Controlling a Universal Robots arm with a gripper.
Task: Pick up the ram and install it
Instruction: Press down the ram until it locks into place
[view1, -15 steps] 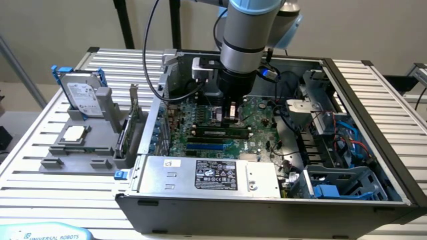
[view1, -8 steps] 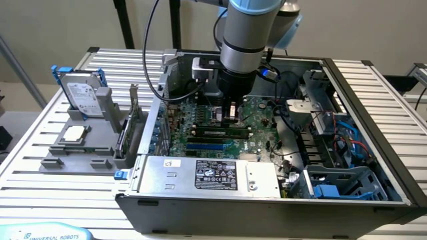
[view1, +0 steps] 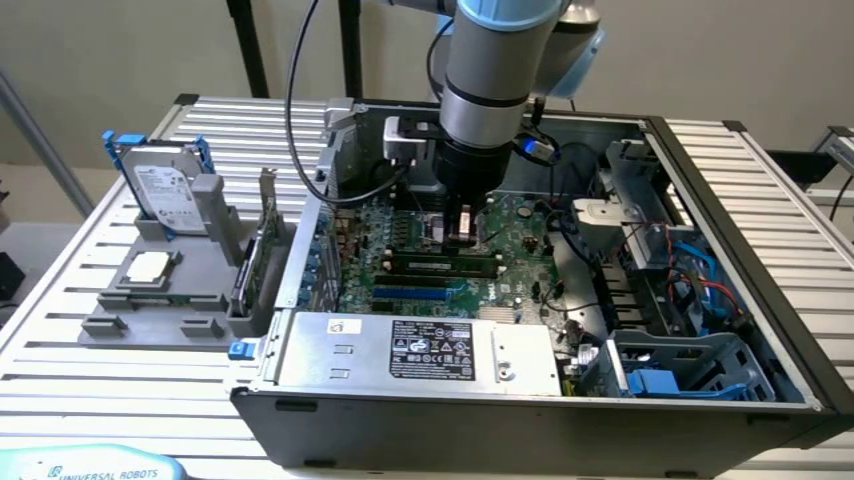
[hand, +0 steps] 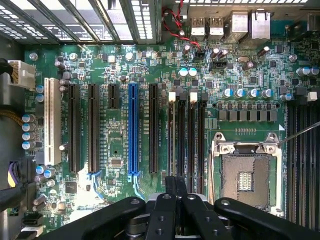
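The ram (view1: 438, 265) is a thin green stick with dark chips. It stands on edge along a memory slot of the motherboard (view1: 514, 225) inside the open computer case (view1: 747, 300). My gripper (view1: 463, 230) hangs straight down just behind and above the stick, with no gap showing between its tip and the stick's top edge. In the wrist view the black fingers (hand: 170, 197) are pressed together with nothing between them, and the gripper (hand: 175, 187) sits over the near end of the row of black memory slots (hand: 197, 135).
A grey fixture (view1: 120, 325) on the exterior view's left holds a hard drive (view1: 167, 190), a square silver processor (view1: 147, 265) and an upright green card (view1: 247, 265). The power supply (view1: 427, 350) fills the case front. Cables (view1: 667, 260) and drive bays crowd the right. An open processor socket (hand: 245, 175) lies beside the slots.
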